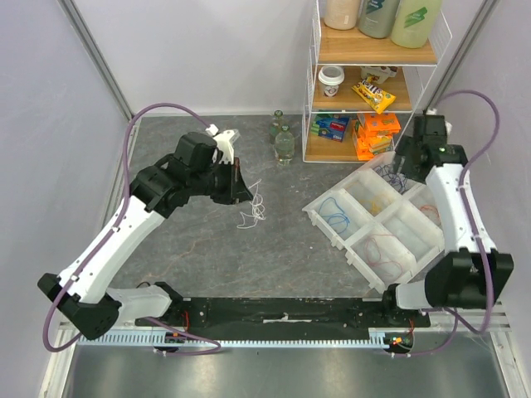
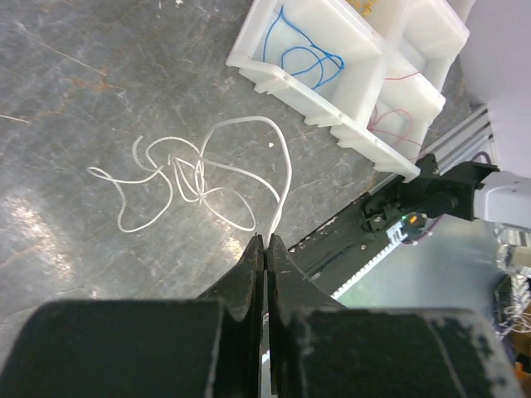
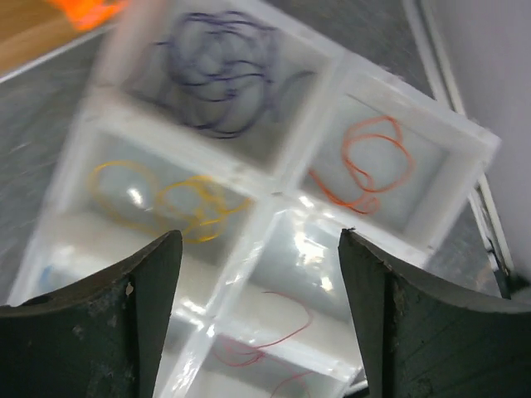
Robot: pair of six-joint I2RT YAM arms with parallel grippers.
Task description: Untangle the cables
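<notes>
Left wrist view alone shows the left gripper (image 2: 265, 242) pinching the white cable (image 2: 200, 177) beside the tray (image 2: 325, 109). The right gripper (image 3: 259, 240) gapes empty above the tray's blurred, seemingly purple cable (image 3: 217, 79).

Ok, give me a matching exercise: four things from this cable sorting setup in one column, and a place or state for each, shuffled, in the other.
Things:
1. white cable
2. blue cable
3. left gripper
4. right gripper

Places or states:
A. open, above the tray
B. lying in a tray compartment
C. looped on the grey table
D. shut on a cable end

Pairs: 1-C, 2-B, 3-D, 4-A
</notes>
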